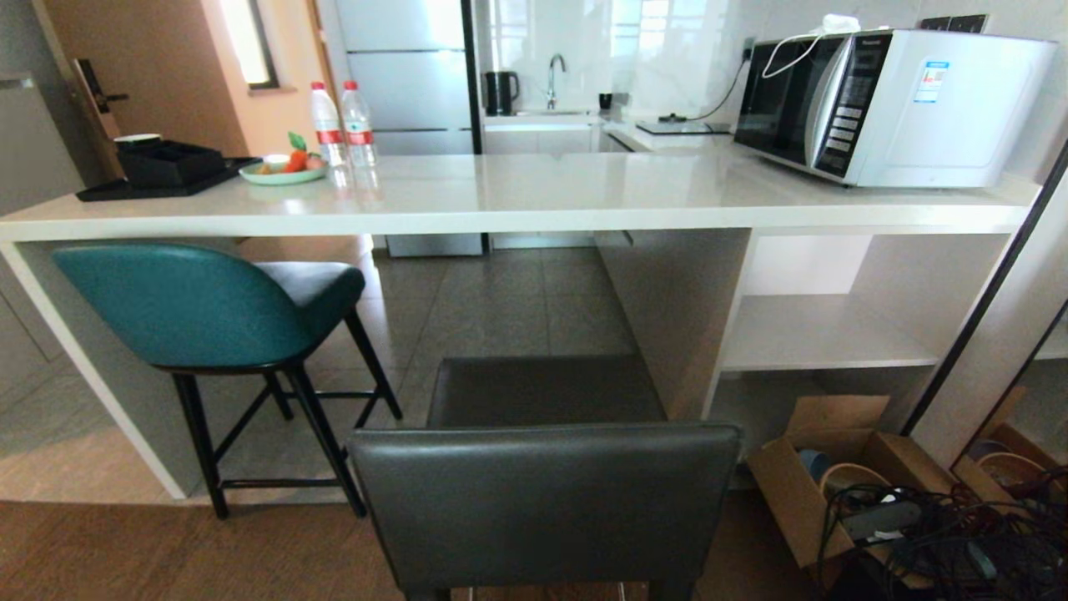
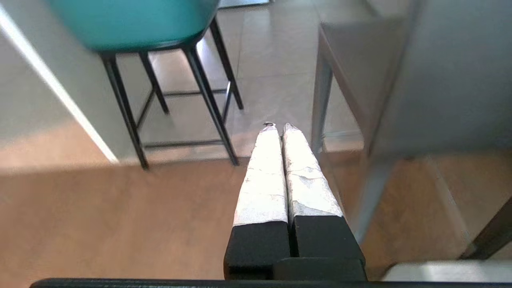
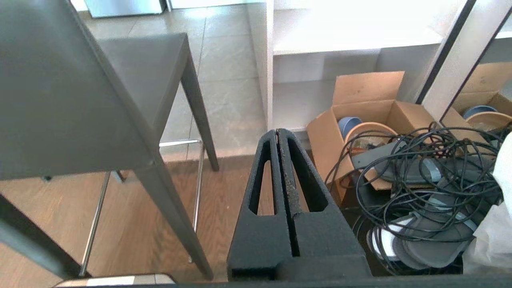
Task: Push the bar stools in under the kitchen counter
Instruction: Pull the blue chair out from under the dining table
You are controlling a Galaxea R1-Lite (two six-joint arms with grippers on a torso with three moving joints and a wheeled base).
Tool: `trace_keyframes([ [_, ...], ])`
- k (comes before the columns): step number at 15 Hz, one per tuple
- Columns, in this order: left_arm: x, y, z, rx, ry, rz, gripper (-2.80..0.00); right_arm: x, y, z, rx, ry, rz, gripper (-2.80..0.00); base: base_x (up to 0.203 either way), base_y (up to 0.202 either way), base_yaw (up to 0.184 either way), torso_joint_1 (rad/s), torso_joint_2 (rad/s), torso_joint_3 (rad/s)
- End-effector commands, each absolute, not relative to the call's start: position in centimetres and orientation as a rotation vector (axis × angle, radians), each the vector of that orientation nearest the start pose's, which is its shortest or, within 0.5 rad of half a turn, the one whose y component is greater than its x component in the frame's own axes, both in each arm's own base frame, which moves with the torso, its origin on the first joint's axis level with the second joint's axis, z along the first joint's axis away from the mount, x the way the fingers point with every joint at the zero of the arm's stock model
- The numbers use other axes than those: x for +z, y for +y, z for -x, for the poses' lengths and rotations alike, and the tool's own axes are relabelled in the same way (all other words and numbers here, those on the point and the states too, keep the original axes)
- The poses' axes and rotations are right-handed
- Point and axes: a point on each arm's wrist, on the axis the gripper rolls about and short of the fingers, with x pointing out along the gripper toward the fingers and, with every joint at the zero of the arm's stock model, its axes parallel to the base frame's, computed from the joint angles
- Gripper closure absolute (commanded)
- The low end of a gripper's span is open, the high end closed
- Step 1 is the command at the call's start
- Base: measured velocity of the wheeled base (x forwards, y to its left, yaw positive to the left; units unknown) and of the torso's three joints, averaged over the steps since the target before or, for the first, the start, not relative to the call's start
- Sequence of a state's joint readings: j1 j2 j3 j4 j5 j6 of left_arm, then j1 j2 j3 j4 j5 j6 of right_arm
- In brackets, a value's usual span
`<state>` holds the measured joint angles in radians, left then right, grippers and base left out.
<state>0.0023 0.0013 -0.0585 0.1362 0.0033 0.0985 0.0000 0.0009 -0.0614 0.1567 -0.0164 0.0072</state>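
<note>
head cam: high, faces kitchen counter point(image 1: 517, 196) | left wrist: low, toward teal stool point(image 2: 132, 20) | right wrist: low, toward cardboard box point(image 3: 360, 108) | shared by all: dark-grey stool point(image 1: 546, 492)

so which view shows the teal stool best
The head view: the teal stool shows whole, back, seat and black legs, beside the counter. The left wrist view catches only its seat underside and legs; the right wrist view misses it.

Panasonic on microwave point(image 1: 893, 104), top front

Wood floor point(image 1: 167, 551) near; grey tiles point(image 1: 501, 309) beyond; glossy white wall point(image 1: 667, 50).
</note>
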Motion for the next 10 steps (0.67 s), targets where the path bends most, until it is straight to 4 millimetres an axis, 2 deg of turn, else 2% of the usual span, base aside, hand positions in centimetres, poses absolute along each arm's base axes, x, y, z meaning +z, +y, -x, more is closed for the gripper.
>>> trace_keyframes([
  [1, 7.54, 0.02, 2.74, 0.011, 0.089, -0.052, 0.00, 7.58, -0.04, 2.77, -0.019, 0.095, -0.007, 0.00, 0.000, 0.000, 0.000, 0.000, 0.00, 0.000],
  [5, 7.50, 0.02, 2.68, 0.011, 0.083, -0.060, 0.00, 7.73, -0.02, 2.33, -0.009, -0.002, -0.003, 0.00, 0.000, 0.000, 0.000, 0.000, 0.00, 0.000],
  [8, 7.58, 0.03, 2.54, 0.017, 0.050, -0.005, 0.00, 7.54, 0.00, 2.27, -0.002, 0.003, -0.005, 0.00, 0.000, 0.000, 0.000, 0.000, 0.00, 0.000],
  [10, 8.11, 0.03, 2.32, 0.016, -0.049, -0.018, 0.00, 7.55, -0.01, 2.23, -0.003, -0.006, -0.006, 0.00, 0.000, 0.000, 0.000, 0.000, 0.00, 0.000],
])
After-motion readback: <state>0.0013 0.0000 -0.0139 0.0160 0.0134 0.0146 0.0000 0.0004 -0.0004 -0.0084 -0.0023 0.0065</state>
